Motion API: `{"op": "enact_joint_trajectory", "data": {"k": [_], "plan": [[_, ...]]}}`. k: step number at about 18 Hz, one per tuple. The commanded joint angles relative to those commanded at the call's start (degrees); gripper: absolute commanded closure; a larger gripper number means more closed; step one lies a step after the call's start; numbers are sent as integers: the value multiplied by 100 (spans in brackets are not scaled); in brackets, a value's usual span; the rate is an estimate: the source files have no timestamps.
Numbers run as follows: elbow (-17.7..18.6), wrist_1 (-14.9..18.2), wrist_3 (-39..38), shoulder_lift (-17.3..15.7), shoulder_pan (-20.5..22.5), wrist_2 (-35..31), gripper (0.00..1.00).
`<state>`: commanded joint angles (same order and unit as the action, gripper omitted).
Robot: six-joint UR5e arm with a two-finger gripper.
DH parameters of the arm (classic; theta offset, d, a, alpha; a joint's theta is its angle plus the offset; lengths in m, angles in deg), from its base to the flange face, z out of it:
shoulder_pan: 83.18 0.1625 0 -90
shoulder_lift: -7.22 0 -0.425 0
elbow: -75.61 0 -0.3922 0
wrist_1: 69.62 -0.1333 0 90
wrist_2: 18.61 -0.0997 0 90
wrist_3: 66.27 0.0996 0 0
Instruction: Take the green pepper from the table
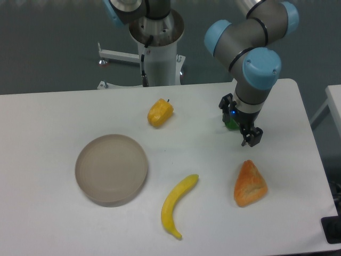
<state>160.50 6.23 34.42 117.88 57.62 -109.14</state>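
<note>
The gripper point(241, 128) hangs above the green pepper point(231, 124), of which only a small green patch shows between the fingers; whether the jaws have closed on it cannot be told. The pepper lies at the right rear of the white surface point(53, 224). By this view the lift remains to be done. An orange wedge point(249, 184) lies near in front; a yellow pepper point(160, 112), banana point(177, 205) and round dish point(111, 168) sit well apart.

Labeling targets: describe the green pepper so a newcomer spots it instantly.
Start at the right half of the white table and find the arm's end effector. The green pepper is the small green patch mostly hidden behind it, the only green item, above the orange wedge.
</note>
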Motion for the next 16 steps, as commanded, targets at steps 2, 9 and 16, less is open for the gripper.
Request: {"op": "enact_joint_trajectory", "data": {"k": [2, 9, 16], "plan": [[115, 0, 396, -79, 97, 18, 0], [844, -18, 3087, -176, 791, -26, 0], [1046, -114, 3044, -150, 783, 17, 0]]}}
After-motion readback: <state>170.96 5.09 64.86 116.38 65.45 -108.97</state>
